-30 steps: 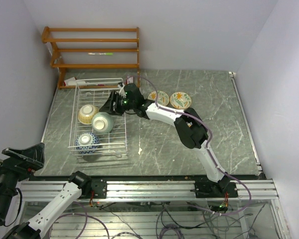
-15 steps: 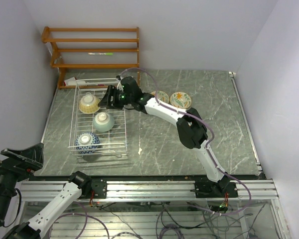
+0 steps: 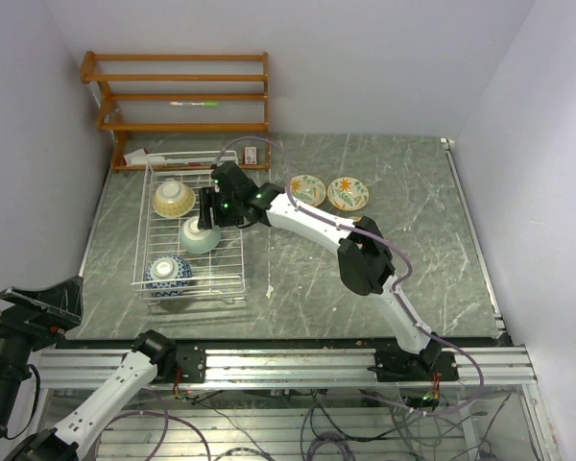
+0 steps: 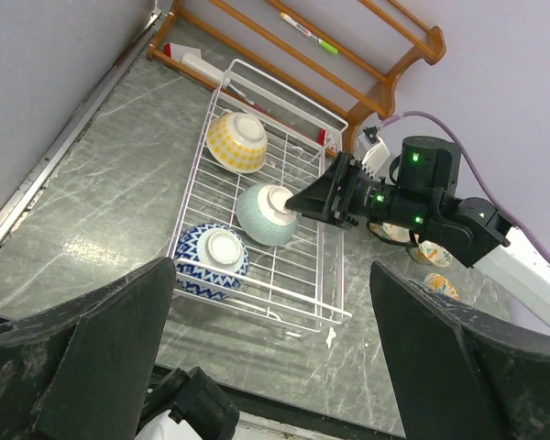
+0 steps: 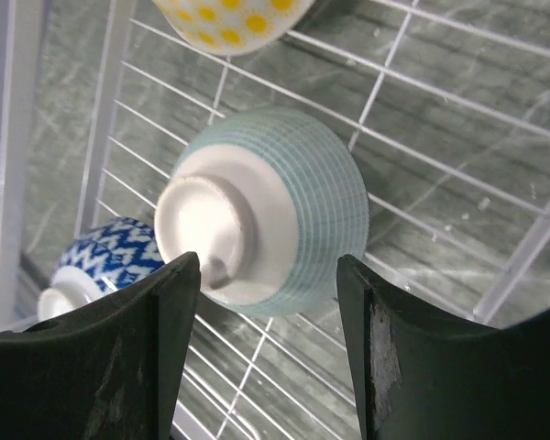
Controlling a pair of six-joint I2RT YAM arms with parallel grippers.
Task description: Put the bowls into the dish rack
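Observation:
The white wire dish rack (image 3: 240, 252) holds three bowls upside down: a yellow dotted one (image 3: 173, 199) at the far end, a mint green one (image 3: 200, 236) in the middle and a blue patterned one (image 3: 167, 273) at the near end. My right gripper (image 3: 207, 206) is open just above the mint bowl (image 5: 275, 211), its fingers (image 5: 142, 367) apart on either side and not touching it. Two patterned bowls (image 3: 307, 189) (image 3: 348, 193) sit upright on the table right of the rack. My left gripper (image 4: 275, 367) is open and empty, high over the near left corner.
A brown wooden slatted shelf (image 3: 178, 96) stands against the back wall behind the rack. A small red-and-white item (image 3: 252, 156) lies by the rack's far right corner. A white scrap (image 3: 270, 288) lies on the table near the rack's front right corner.
The yellow bowl has shifted to the rack's far end and the mint bowl now rests foot up. My right gripper has turned above the mint bowl. The left arm has not moved.

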